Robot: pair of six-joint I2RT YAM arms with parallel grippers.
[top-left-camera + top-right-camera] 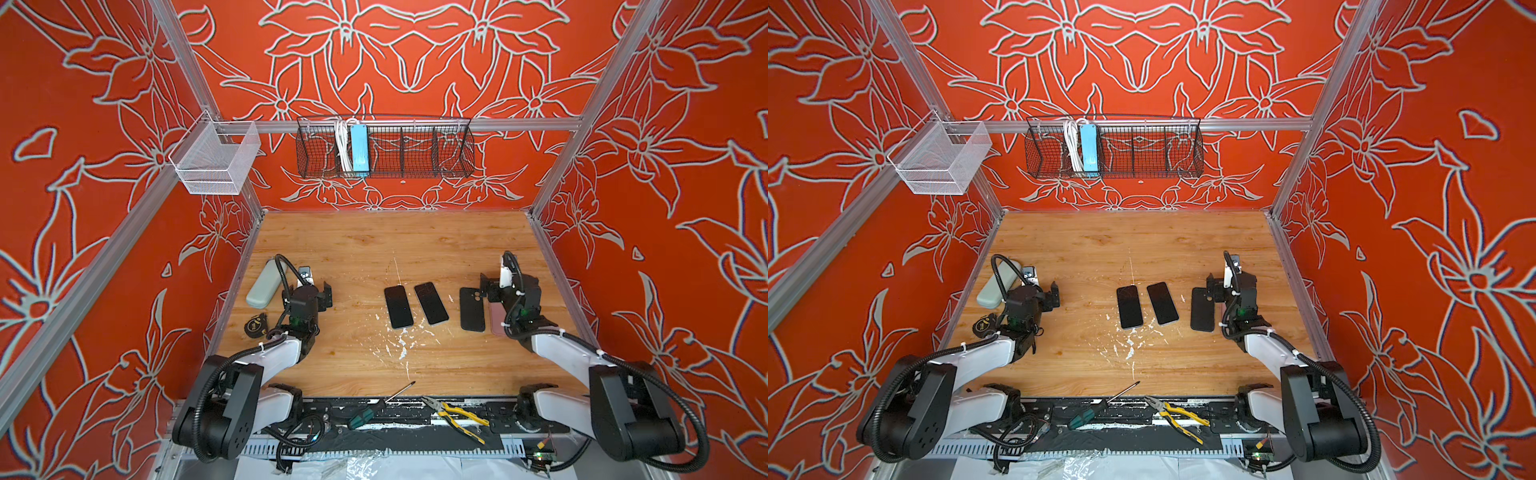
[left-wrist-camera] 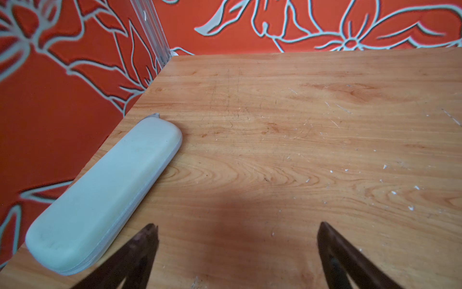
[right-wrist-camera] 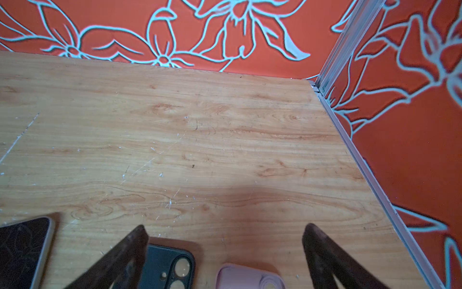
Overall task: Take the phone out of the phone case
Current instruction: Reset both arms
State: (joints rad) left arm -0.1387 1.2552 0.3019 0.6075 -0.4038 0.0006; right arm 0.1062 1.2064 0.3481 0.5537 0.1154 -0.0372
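1. The right pincer hangs over the wooden desk, its two dark fingers spread wide with only bare wood between the tips.
2. A black phone case lies back up, partly under one finger, camera openings showing.
3. A pink case lies just beside it.
4. A dark-screened phone lies flat at the frame's edge.
5. An aluminium rail borders the desk below the red floral wall.

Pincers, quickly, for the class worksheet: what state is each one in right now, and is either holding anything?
Left pincer: open, holding nothing.
Right pincer: open, holding nothing.
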